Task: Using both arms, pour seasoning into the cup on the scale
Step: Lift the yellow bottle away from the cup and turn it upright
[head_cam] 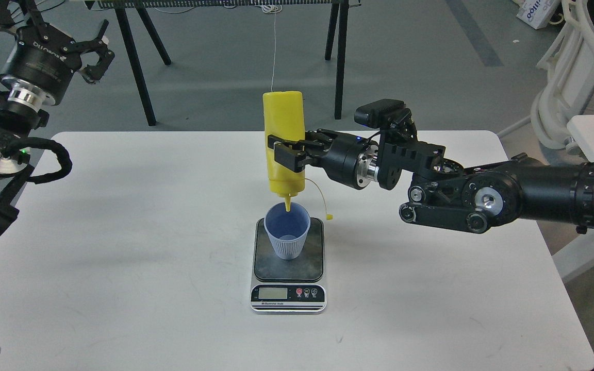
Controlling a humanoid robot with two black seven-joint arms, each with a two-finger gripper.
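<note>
My right gripper (287, 152) is shut on the yellow seasoning bottle (282, 129) and holds it upside down. Its nozzle points straight down into the mouth of the light blue ribbed cup (287, 230), just at the far rim. The small tethered cap (329, 217) hangs to the right of the cup. The cup stands upright on the dark plate of the scale (288, 268), whose LCD and buttons face me. My left gripper (92, 54) is open and empty, raised far off at the upper left, beyond the table's edge.
The white table (121, 257) carries only the scale. Black trestle legs (137, 62) stand behind the table. A white chair (565, 77) and a second white table are at the right.
</note>
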